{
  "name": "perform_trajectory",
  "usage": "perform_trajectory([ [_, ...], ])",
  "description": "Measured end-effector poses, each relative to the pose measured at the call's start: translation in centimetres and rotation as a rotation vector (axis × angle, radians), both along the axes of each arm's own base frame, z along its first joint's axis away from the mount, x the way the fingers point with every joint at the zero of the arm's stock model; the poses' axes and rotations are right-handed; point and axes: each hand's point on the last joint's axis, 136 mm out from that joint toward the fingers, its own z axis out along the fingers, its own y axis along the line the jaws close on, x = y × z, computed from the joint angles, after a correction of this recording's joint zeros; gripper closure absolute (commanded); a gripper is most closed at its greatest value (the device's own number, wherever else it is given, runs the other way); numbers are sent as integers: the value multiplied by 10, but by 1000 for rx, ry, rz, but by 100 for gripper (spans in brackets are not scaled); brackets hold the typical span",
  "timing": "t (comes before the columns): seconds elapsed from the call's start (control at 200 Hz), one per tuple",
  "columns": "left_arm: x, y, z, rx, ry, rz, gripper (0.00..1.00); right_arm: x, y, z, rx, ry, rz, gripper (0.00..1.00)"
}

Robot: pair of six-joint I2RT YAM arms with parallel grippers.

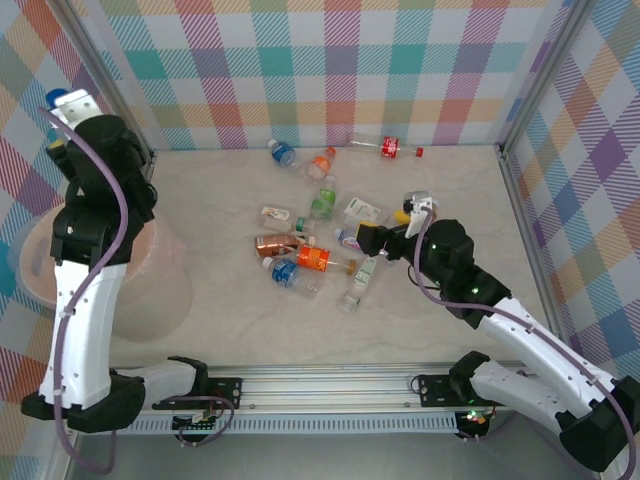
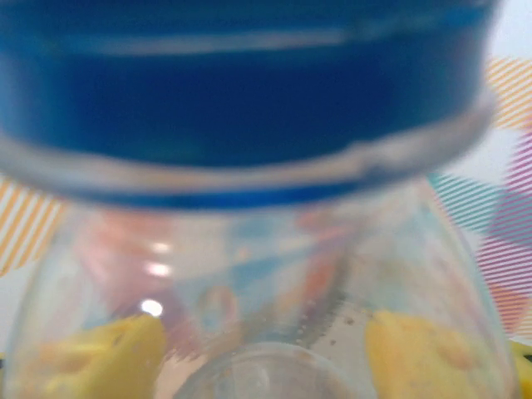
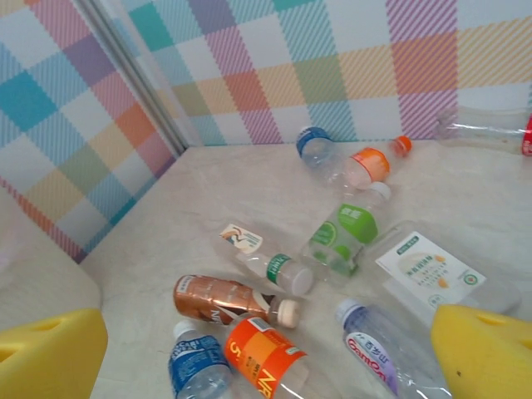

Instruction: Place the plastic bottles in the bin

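Our left gripper (image 2: 266, 353) is clamped on one blue-capped bottle (image 2: 249, 108), held high near the one bin (image 1: 168, 285). Our right gripper (image 3: 266, 357) gapes wide and empty above the table (image 1: 220, 190), where we count at least ten loose bottles (image 1: 315, 258).

A: We see pastel checks on the walls (image 1: 350, 60): teal, pink, orange and purple, some squares striped.

B: We make the table (image 1: 220, 200) pale marbled beige and the bin (image 1: 170, 290) pinkish-beige.

A: We count a copper bottle (image 1: 275, 243), an orange-labelled bottle (image 1: 313, 258), a blue-labelled bottle (image 1: 285, 271), a green-labelled bottle (image 1: 322, 203) and a red-labelled bottle (image 1: 388, 148).

B: We also note a blue-capped bottle (image 2: 249, 91) and yellow finger pads (image 3: 50, 353).
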Motion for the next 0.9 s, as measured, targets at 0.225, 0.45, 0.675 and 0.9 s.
perform_trajectory([
  [0.225, -9, 48, -82, -186, 158, 82, 37, 11, 6, -9, -59, 47, -5, 0],
  [0.45, 0, 67, -172, -462, 273, 67, 36, 11, 16, -7, -90, 75, 45, 0],
  [0.675, 10, 62, -223, -605, 325, 26, 31, 10, 20, -16, -97, 108, 66, 0],
  [0.9, 26, 59, -249, -668, 337, 8, 29, 8, 21, -20, -98, 129, 73, 0],
])
